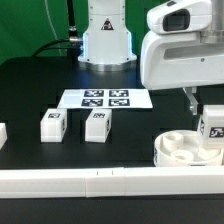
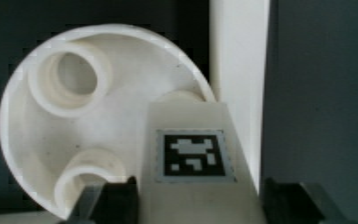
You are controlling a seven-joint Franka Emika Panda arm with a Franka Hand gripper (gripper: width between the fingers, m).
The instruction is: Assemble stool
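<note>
The round white seat disc (image 1: 185, 148) lies at the exterior view's right, against the front rail. My gripper (image 1: 211, 128) is shut on a white tagged leg block (image 1: 211, 127) and holds it upright over the disc's right side. In the wrist view the leg block (image 2: 194, 145) sits between my fingers (image 2: 108, 198), above the seat disc (image 2: 87, 110) with its round socket (image 2: 66, 75). Whether the leg sits in a socket is hidden. Two more leg blocks (image 1: 53, 124) (image 1: 97, 124) lie at the middle of the table.
The marker board (image 1: 106, 98) lies behind the two loose legs. A long white border rail (image 1: 100, 181) runs along the front. A white piece (image 1: 3, 133) shows at the left edge. The robot base (image 1: 106, 40) stands at the back.
</note>
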